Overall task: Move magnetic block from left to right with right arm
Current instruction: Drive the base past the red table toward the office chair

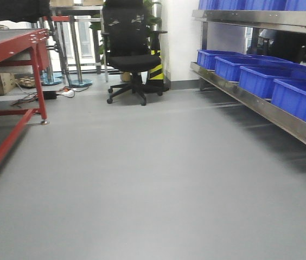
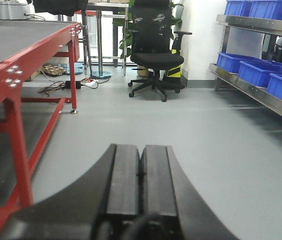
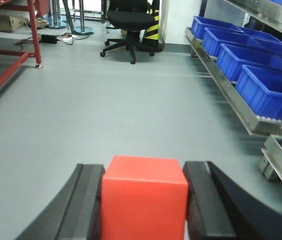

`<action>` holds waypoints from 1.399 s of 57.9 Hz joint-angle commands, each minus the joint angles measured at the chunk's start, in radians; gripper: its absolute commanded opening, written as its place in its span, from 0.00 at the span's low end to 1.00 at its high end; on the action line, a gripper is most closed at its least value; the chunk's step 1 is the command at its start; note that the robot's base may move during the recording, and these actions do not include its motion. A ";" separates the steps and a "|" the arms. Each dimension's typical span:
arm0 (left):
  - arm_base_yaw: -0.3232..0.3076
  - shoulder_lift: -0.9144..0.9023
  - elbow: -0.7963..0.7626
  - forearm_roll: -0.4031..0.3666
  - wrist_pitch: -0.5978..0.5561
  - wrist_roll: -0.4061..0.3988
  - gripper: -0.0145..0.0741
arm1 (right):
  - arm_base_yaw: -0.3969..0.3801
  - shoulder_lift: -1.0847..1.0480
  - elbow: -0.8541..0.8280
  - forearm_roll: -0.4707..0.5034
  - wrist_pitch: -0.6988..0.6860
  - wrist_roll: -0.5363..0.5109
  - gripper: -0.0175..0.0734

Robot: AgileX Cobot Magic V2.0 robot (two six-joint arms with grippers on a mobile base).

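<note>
Right gripper (image 3: 144,171) is clamped on the magnetic block (image 3: 144,200), one jaw flat against each side face, opened only to the cube's width. The block sits at 6 o'clock in the right wrist view, with grey floor (image 3: 131,110) beyond it. It does not show in the front view.

Judgement: transport stage.
- Squeeze evenly and hold the wrist level, since smooth faces could slip.
- Travel rightward without jerks.
- Seat the underside fully on the support before releasing.
- The lower part of the block is cut off by the frame, so depth of grip cannot be confirmed.

Block: bright red, matte, plain faces, crisp edges, top face lit lighter than the front.

Surroundings: blue bins (image 3: 266,87) on racking at 2 o'clock, office chair (image 3: 128,20) at 12 o'clock.

Left gripper (image 2: 141,148) has its jaws pressed together on nothing.
</note>
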 commanded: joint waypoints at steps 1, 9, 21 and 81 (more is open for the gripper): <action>-0.002 -0.013 0.009 -0.005 -0.081 -0.006 0.02 | 0.000 0.017 -0.025 -0.017 -0.091 -0.008 0.43; -0.002 -0.013 0.009 -0.005 -0.081 -0.006 0.02 | 0.000 0.017 -0.025 -0.017 -0.091 -0.008 0.43; -0.002 -0.013 0.009 -0.005 -0.081 -0.006 0.02 | 0.000 0.017 -0.025 -0.017 -0.091 -0.008 0.43; -0.002 -0.013 0.009 -0.005 -0.081 -0.006 0.02 | 0.000 0.017 -0.025 -0.017 -0.091 -0.008 0.43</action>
